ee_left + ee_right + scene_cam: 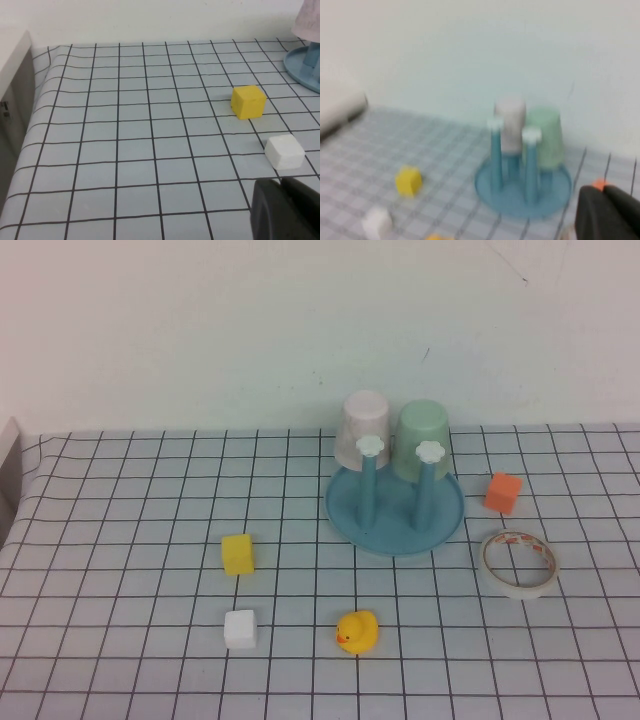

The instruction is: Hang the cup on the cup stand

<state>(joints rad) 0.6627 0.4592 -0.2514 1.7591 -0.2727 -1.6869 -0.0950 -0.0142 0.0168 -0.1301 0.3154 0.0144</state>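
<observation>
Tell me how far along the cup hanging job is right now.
It looks done: the green cup sits upside down on the cup stand, beside the pink cup. Nothing is in hand. The left gripper hangs near the white block; the right gripper is pulled back from the stand. Nothing obvious is left.

High view angled down over table, wrist views low and oblique, all sharing cup stand and yellow block.
</observation>
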